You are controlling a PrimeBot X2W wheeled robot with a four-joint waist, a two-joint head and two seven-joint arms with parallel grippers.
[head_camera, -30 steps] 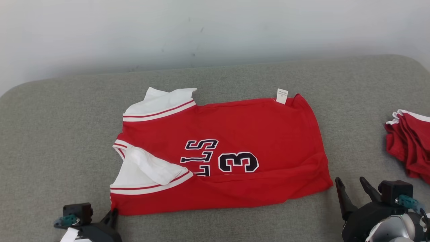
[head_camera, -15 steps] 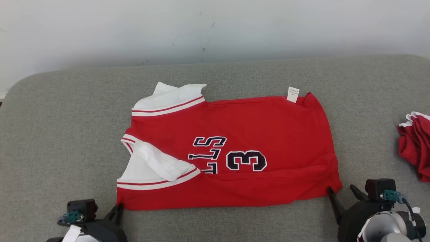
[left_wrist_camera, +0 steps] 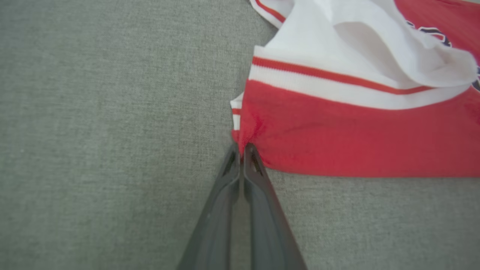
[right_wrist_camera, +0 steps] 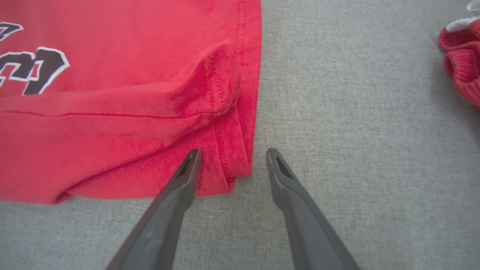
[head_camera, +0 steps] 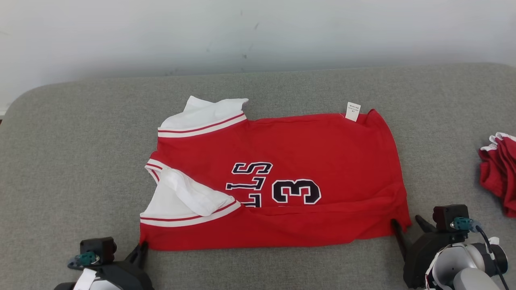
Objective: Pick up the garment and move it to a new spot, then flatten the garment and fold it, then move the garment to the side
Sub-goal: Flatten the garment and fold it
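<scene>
The garment point(head_camera: 306, 153) is a red jersey with white sleeves, dark letters and a "3", lying folded lengthwise on the grey cushioned surface point(head_camera: 60, 161). My left gripper point(head_camera: 141, 247) is shut on its near left corner; in the left wrist view the two fingers point(left_wrist_camera: 242, 152) pinch the red hem of the garment point(left_wrist_camera: 337, 142). My right gripper point(head_camera: 406, 221) stands open at the near right corner. In the right wrist view this gripper point(right_wrist_camera: 233, 152) straddles the corner of the garment point(right_wrist_camera: 112, 93), with one fingertip over the red cloth and the other over bare cushion.
A pile of red and white clothes point(head_camera: 500, 177) lies at the right edge, also seen as the pile point(right_wrist_camera: 461, 56) in the right wrist view. A pale wall point(head_camera: 258, 32) runs behind the cushion. Bare grey fabric lies left of the jersey and along the near edge.
The head camera has shifted. My right gripper has moved in to the jersey's near right corner, its fingers now around the hem. The left gripper keeps its hold.
</scene>
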